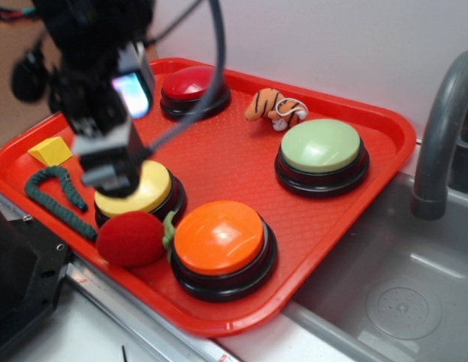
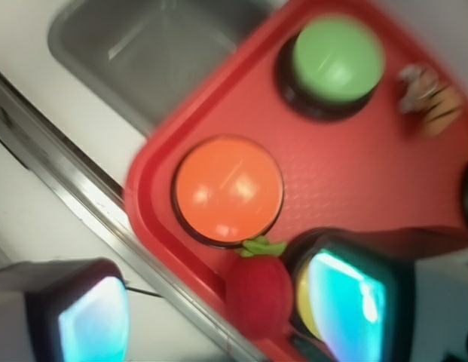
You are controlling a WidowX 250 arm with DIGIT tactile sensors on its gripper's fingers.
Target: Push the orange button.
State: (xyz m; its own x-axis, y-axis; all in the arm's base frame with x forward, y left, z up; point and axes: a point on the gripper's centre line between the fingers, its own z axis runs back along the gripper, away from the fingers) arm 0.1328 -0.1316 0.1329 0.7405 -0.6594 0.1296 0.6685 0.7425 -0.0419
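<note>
**A:** Where does the large round orange-domed button on its black circular base [image 1: 221, 241] sit?

**B:** In the lower middle of the exterior frame, near the front edge of the red plastic tray [image 1: 354, 196]. In the wrist view the orange button [image 2: 228, 190] lies left of centre, nothing on top of it.

**A:** And the black robot gripper [image 1: 113, 177]?

**B:** In the left of the exterior frame, over the yellow-domed button [image 1: 139, 192], hiding part of its dome. Whether it touches the dome I cannot tell. It is apart from the orange button.

**A:** Are its fingers together?

**B:** Spread. In the wrist view the two fingers [image 2: 354, 298] stand at the lower left and lower right corners with a wide gap between them, and nothing is held.

**A:** What lies beside the orange button?

**B:** A soft red strawberry toy with a green leaf top [image 1: 132, 237] is just left of it, touching or nearly so, in front of the yellow button.

**A:** Anything else on the tray?

**B:** A pale green-domed button [image 1: 322, 151] at right, a red-domed button [image 1: 192, 87] at the upper middle, a small orange striped plush tiger [image 1: 275, 108] between them, a yellow wedge block [image 1: 50, 151] and a dark green braided cord [image 1: 56, 196] at left.
</note>
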